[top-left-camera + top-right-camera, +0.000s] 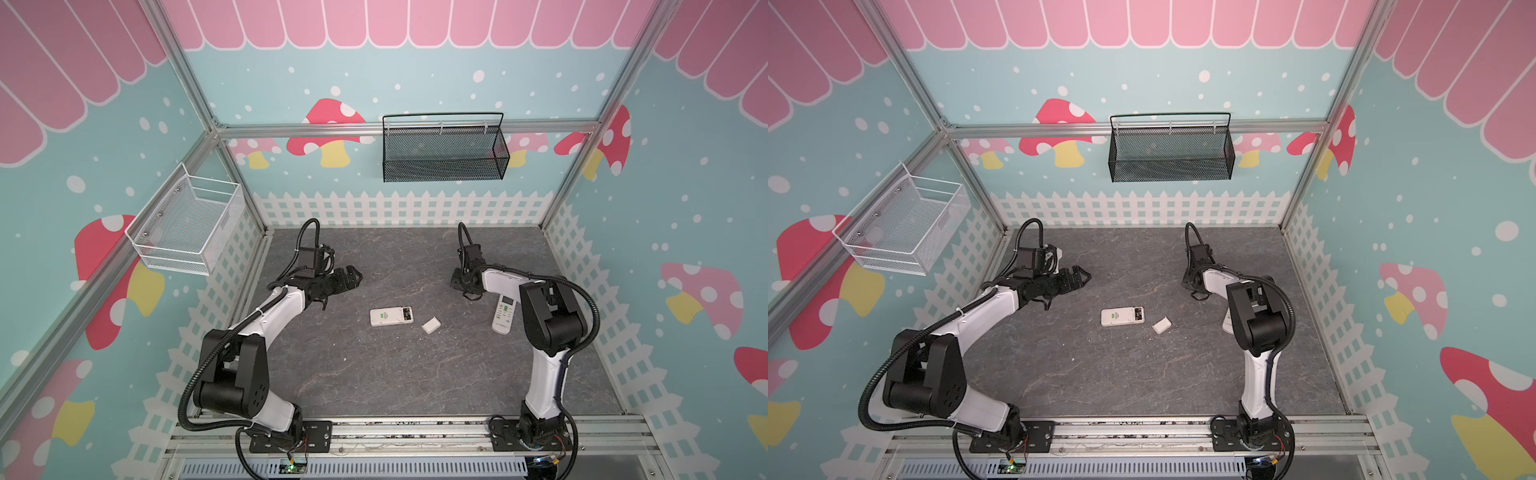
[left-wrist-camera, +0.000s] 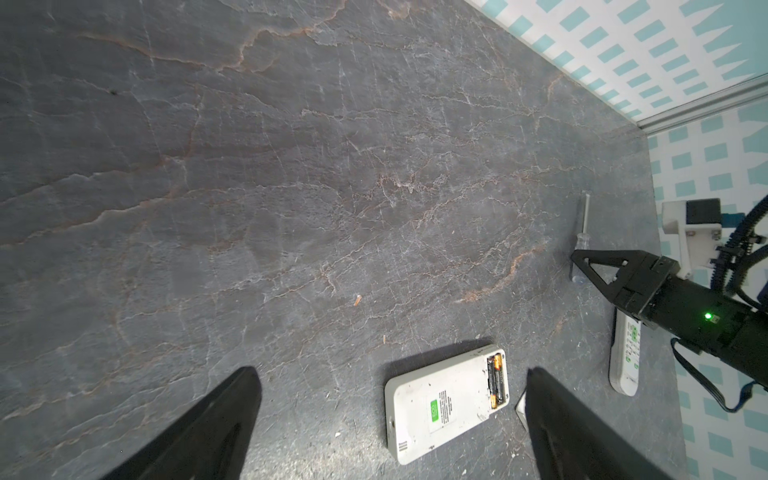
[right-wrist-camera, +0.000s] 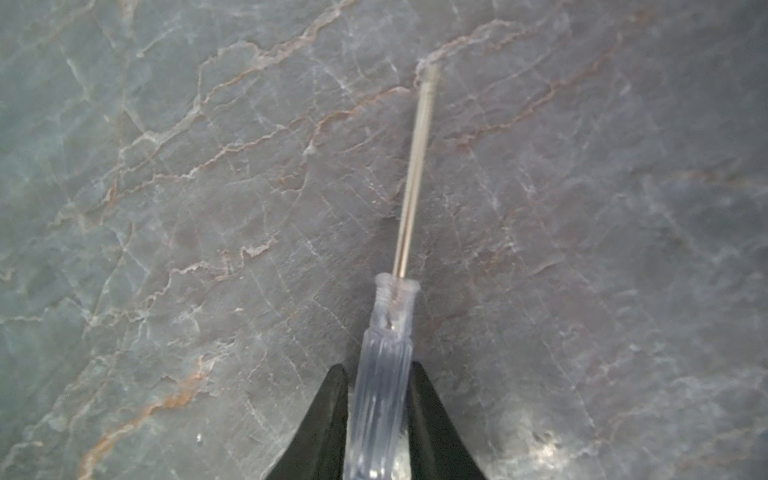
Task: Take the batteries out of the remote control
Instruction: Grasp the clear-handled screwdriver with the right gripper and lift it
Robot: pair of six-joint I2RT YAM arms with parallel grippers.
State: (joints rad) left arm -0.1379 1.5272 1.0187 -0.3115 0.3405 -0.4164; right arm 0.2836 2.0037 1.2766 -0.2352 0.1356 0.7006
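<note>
Table (image 1: 374,374): dark grey, stone-patterned table with pale veins.
Open remote (image 1: 384,317): white rectangular plastic remote control, lying face down near the table's centre. Its battery bay is uncovered at its 3 o'clock end.
Batteries (image 2: 497,380): two slim black cylinders with gold ends, seated side by side in that bay.
Cover (image 1: 431,325): small white rectangular plastic cover, loose on the table at 4 o'clock of the open remote, near it but apart.
Second remote (image 1: 503,318): white remote control with its buttons facing up, at 3 o'clock, partly hidden by the right arm (image 1: 548,316).
Left gripper (image 1: 353,277): jaws spread wide and holding nothing, at 10 o'clock of the open remote.
Right gripper (image 3: 379,368): at 2 o'clock, jaws pinching the clear ribbed plastic handle of a thin steel-shafted screwdriver (image 3: 390,316).
</note>
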